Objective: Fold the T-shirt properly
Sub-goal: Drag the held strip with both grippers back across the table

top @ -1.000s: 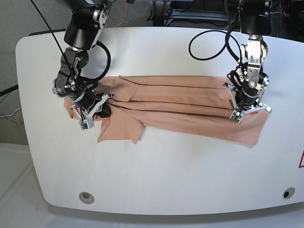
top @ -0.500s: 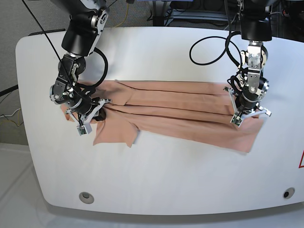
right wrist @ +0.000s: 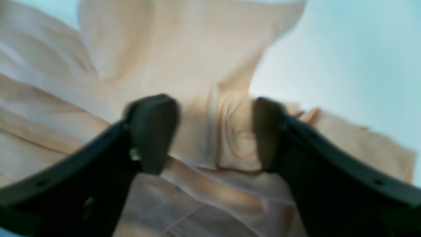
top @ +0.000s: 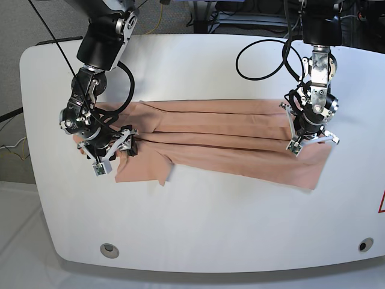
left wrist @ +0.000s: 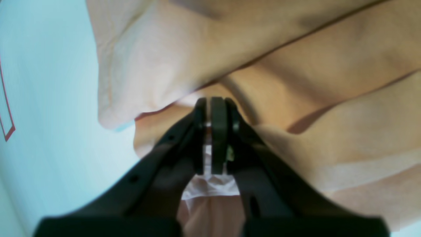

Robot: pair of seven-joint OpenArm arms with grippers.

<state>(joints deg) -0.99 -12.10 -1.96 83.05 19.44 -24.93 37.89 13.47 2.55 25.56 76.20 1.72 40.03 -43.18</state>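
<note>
The peach T-shirt [top: 228, 138] lies stretched in a long folded band across the white table [top: 198, 217]. At the shirt's right end in the base view, my left gripper [top: 310, 139] is shut on the T-shirt. The left wrist view shows its fingers [left wrist: 213, 108] pressed together, with folds of the T-shirt [left wrist: 296, 65] around them. At the left end of the band, my right gripper [top: 127, 144] stands open over the sleeve area. The right wrist view shows this gripper [right wrist: 210, 125] with its jaws apart and a bunched fold of the T-shirt [right wrist: 227, 138] lying loose between them.
A black cable loop [top: 264, 57] hangs over the table behind the shirt's right end. Two round holes [top: 109, 248] [top: 365, 244] sit near the front edge. A red marking [top: 381, 205] shows at the table's right edge.
My right gripper has opened and let go of the cloth. Both arms and the shirt have shifted slightly toward the base view's left, and the band lies flatter.
</note>
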